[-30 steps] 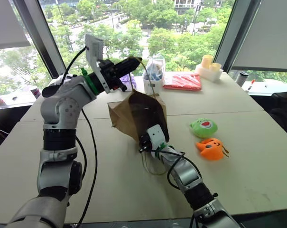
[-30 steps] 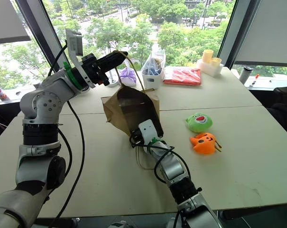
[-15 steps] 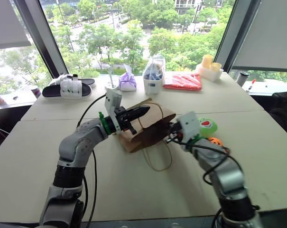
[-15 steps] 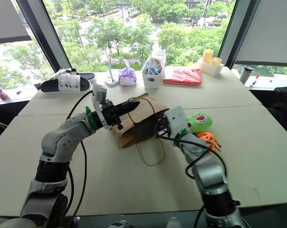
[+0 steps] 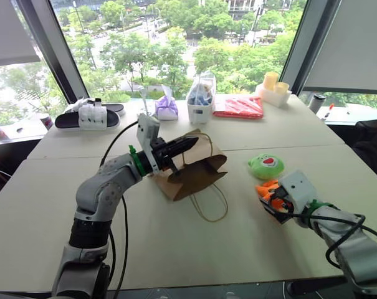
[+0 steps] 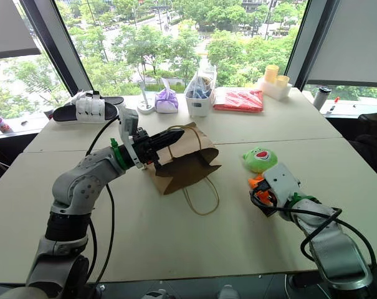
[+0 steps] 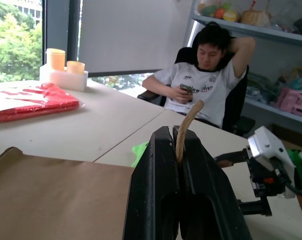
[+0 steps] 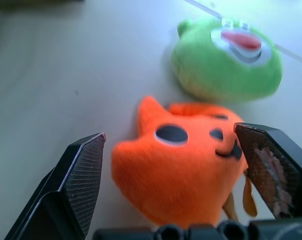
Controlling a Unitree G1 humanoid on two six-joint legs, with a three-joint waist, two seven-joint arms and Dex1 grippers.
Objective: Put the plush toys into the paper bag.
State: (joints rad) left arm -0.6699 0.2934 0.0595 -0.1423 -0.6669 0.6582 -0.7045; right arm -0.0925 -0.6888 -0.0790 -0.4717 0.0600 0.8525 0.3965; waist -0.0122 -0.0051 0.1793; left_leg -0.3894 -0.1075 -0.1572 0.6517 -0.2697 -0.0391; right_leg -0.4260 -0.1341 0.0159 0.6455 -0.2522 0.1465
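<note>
The cream-coloured table point(image 5: 176, 261) carries a plain brown kraft paper bag point(image 5: 191, 168) lying on its side near the middle, its long axis slanting across the tabletop and its dark open mouth facing the robot's right. One thin beige cord handle loop point(image 5: 208, 205) trails on the table below the mouth. The left gripper point(image 5: 187, 144) rests over the bag's upper edge, fingers pressed together on the other beige cord handle point(image 7: 186, 127). Well to the right lie the toys: the round bright green plush with a red mouth point(image 5: 267, 166), and just beside it the orange plush with dark face marks point(image 8: 183, 165). The right gripper point(image 8: 183, 175) is spread wide with the orange toy between its fingers, not clamped.
</note>
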